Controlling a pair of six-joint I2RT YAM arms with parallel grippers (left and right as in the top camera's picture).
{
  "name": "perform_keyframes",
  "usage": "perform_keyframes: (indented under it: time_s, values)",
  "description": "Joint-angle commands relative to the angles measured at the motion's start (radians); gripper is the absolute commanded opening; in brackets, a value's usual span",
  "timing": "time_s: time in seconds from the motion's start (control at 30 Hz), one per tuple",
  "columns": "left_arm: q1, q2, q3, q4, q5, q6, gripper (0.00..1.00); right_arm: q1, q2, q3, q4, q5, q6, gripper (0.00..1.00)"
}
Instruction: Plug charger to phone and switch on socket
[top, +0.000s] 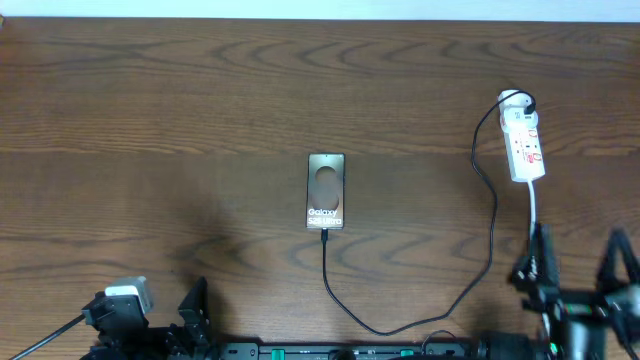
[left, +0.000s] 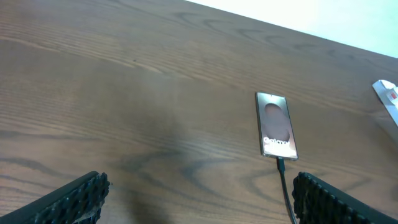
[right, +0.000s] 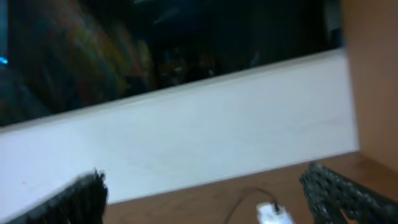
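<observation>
Lying on bench (top: 150, 100): one phone (top: 326, 191), one charger cable (top: 492, 240), one power strip (top: 524, 145); phone ahead of spread left claw (left: 199, 196); right claw (right: 205, 193) spread.

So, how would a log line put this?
phone: flat, mid-table | charger: tip at phone's near end | socket: right side | left claw: open | right claw: open

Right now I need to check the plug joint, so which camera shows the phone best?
The left wrist view: the phone appears largest there, lettering readable, with the charger tip at its near end. Overhead shows it whole but smaller. The right wrist view misses it.
</observation>
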Motion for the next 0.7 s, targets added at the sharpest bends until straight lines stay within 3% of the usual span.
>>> perform_keyframes:
  time_s: [0.0,0.67]
  values:
    - [0.003,-0.007,0.016,-0.002,-0.013,0.02,0.96,0.006,-0.006,-0.13,0.084,-0.113,-0.016,0.99]
    - [0.003,-0.007,0.016,-0.002,-0.013,0.02,0.96,0.013,-0.007,-0.543,0.517,-0.127,-0.013,0.99]
